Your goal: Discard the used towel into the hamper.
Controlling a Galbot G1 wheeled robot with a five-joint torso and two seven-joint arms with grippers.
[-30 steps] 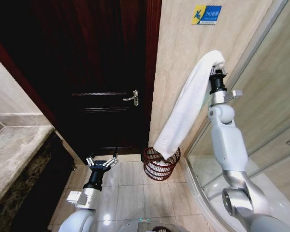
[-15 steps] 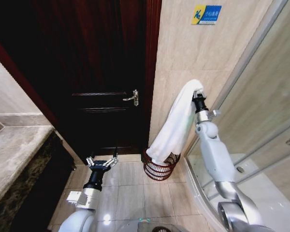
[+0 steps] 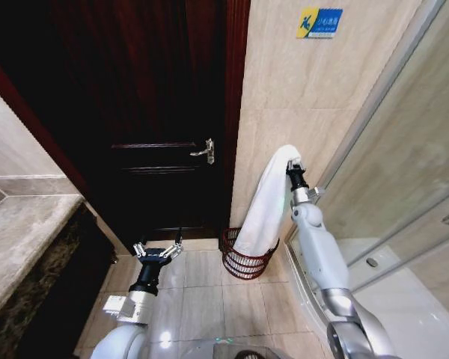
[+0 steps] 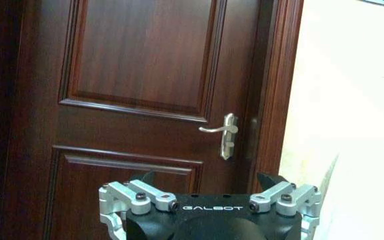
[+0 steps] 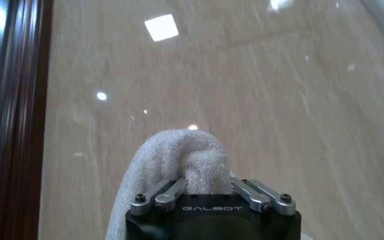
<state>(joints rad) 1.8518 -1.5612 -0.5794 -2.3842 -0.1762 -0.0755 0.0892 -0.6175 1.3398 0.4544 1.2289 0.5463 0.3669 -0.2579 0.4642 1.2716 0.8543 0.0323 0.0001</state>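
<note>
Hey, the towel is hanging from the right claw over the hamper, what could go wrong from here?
1. The towel is long and the hamper small. If the right claw lets go now, the upper part may flop over the rim onto the floor tiles.
2. The hamper looks light, so the towel's weight against one side could tip or shift it.
3. The right arm is close to the shower glass, so a wide move could brush it.

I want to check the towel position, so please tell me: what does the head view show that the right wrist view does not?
Head view alone: the hamper on the floor, the towel's lower end hanging into it, the door handle, and the left tool open and idle, low near the door. Right wrist view alone: the fingers pinching the towel's bunched top. Both: the right tool shut on the towel, before the beige wall.
</note>
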